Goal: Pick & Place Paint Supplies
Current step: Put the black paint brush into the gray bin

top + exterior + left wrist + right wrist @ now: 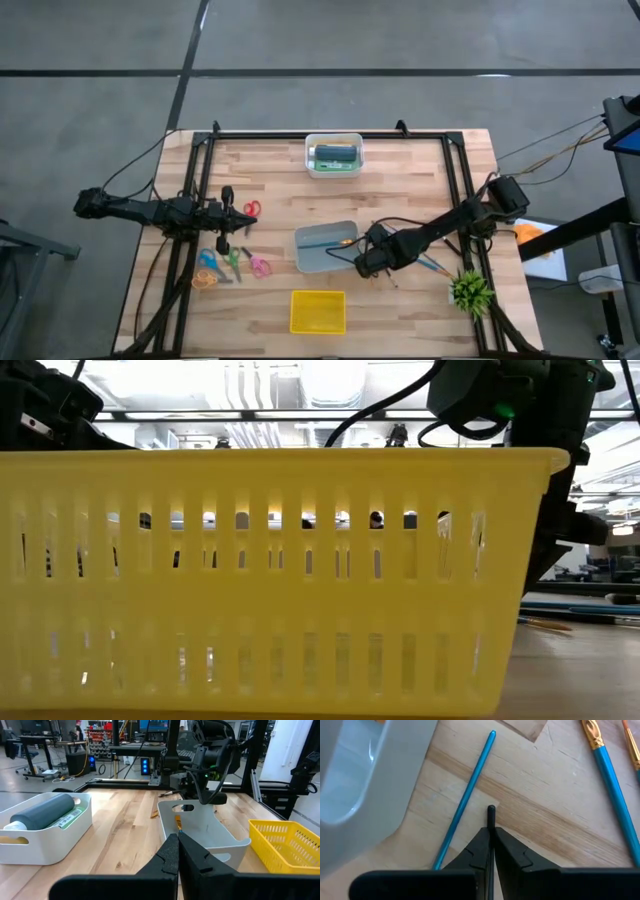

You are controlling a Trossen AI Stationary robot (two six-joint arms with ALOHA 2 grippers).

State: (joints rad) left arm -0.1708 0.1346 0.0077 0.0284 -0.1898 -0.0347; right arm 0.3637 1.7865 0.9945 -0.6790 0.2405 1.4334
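Brushes, thin-handled, catalogued against the grey bin (326,248); left of it, the left gripper (222,215) waits clenched on nothing, scissors (250,209) beside it; inside the bin, one brush (330,241) already lies; at its right wall, the right gripper (491,845) is pinched on a dark brush (491,815), a blue brush (467,795) loose alongside; further right, more brushes (432,265). Risk: so slender a handle, nipped near its end, may pivot or slip during lifting.
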